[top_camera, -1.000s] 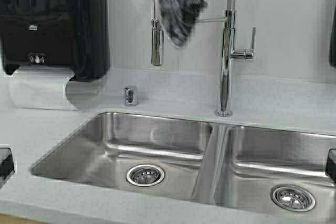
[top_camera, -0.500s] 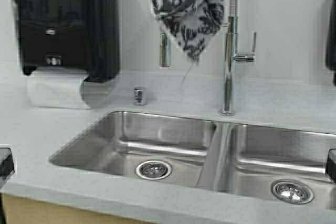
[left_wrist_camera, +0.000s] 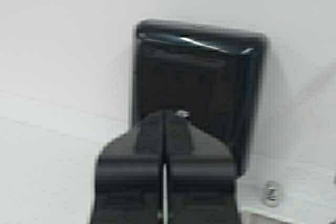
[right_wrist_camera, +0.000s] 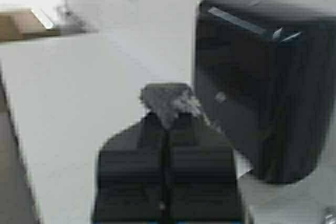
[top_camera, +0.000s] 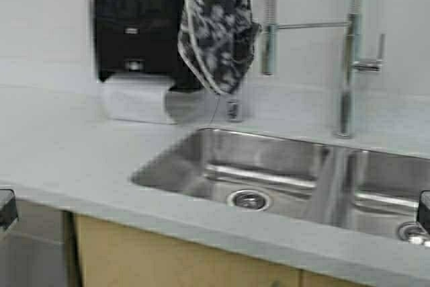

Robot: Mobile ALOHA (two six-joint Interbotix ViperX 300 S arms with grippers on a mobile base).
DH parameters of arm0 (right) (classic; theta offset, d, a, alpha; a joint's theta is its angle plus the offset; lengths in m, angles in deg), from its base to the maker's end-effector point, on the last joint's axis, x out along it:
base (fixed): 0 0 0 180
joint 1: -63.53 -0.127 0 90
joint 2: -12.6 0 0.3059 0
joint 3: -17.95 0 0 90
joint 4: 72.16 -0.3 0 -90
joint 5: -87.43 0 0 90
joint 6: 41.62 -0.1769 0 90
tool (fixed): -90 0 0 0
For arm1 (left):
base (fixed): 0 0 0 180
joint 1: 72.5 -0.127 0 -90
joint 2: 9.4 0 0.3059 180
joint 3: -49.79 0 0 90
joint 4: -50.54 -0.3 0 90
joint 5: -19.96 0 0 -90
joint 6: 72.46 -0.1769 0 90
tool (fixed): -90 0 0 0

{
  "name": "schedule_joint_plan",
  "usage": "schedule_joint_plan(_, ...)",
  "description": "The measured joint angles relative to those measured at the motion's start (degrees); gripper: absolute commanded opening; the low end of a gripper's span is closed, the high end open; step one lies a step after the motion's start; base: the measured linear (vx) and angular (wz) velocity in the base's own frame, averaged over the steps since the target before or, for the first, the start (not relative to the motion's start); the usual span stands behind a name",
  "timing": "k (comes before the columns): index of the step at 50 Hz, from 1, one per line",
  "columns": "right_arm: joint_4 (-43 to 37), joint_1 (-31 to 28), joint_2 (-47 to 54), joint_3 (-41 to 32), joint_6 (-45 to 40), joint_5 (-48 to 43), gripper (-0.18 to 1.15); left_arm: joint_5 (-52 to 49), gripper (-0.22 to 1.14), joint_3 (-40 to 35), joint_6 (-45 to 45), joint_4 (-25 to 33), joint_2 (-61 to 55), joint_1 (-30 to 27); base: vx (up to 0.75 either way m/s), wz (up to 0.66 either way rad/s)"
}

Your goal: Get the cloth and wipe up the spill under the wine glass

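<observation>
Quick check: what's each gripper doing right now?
Left gripper: shut, empty.
Right gripper: shut on the cloth.

Soft patterned fabric cloth (top_camera: pixel 216 25), polished steel sink (top_camera: pixel 282 166), shiny chrome faucet (top_camera: pixel 347 65), glossy black plastic dispenser (top_camera: pixel 134 25), matt pale countertop (top_camera: pixel 67 159)

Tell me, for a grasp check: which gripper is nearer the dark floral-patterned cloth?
Right. The right gripper pinches the dark floral-patterned cloth; the left gripper, shut and empty, faces the black wall dispenser instead.

Closed left end effector (left_wrist_camera: pixel 164 121) before dispenser (left_wrist_camera: pixel 197 77)
</observation>
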Motion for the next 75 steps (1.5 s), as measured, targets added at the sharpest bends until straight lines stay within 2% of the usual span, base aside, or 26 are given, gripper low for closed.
schedule_joint_plan(38,-0.18,0.53,-0.09,2.72,-0.09,0.00,0.06,-0.09,0.03,0.00,0.09,0.35,-0.62,0.09,-0.10,0.51)
schedule_joint_plan(56,-2.02,4.92,-0.09,3.52,-0.53,-0.88,0.06,-0.09,0.03,0.00,0.09,0.35,-1.32,0.00,-0.04,0.41)
schedule_joint_plan(75,-2.37,5.19,-0.09,4.75,-0.44,-0.97,0.06,-0.09,0.03,0.00,-0.97,0.35,-4.13,0.00,-0.02,0.44)
